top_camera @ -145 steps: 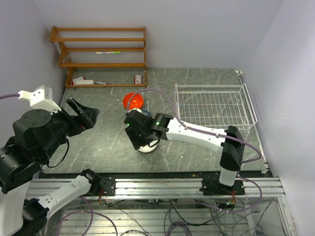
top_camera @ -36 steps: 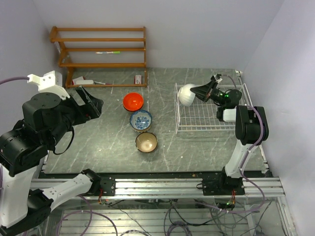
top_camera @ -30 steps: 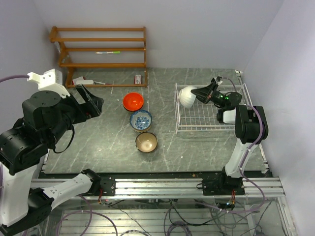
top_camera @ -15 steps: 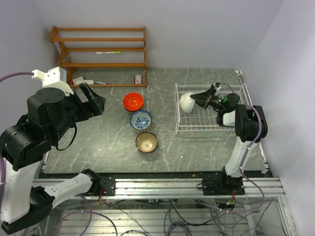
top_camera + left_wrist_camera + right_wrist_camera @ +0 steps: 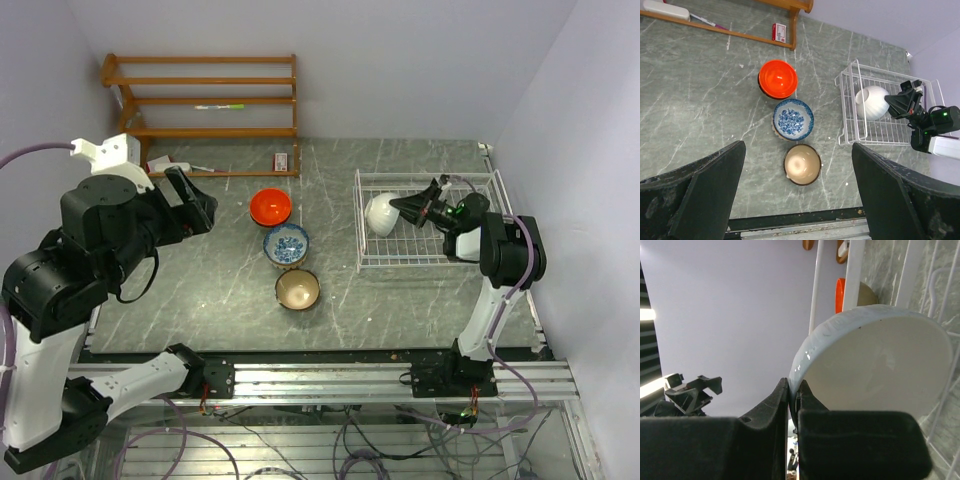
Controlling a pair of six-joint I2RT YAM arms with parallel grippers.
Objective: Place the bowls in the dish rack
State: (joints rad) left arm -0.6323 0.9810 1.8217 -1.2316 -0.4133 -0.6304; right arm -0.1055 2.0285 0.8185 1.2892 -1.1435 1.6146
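Observation:
A plain white bowl [image 5: 380, 212] [image 5: 871, 102] [image 5: 880, 365] stands tilted on edge at the left end of the white wire dish rack [image 5: 432, 263] [image 5: 865, 141] [image 5: 855, 275]. My right gripper [image 5: 402, 206] [image 5: 897, 100] [image 5: 792, 390] is shut on its rim. Three bowls lie in a row on the table: an orange-red bowl [image 5: 271, 207] [image 5: 778, 78] [image 5: 839, 295], a blue-and-white one [image 5: 287, 244] [image 5: 793, 119] and a tan one [image 5: 297, 289] [image 5: 802, 164]. My left gripper [image 5: 190, 203] [image 5: 797, 147] hangs open high above them, holding nothing.
A brown wooden shelf unit [image 5: 205, 100] [image 5: 790, 5] stands against the back wall. A small red-and-white box [image 5: 281, 161] [image 5: 779, 31] and a flat white item [image 5: 168, 166] [image 5: 665, 9] lie by its foot. Walls close in on both sides.
My right gripper took the white bowl from the table's middle to the rack and has lowered it into the left end. The left arm drifted slightly up and to the right.

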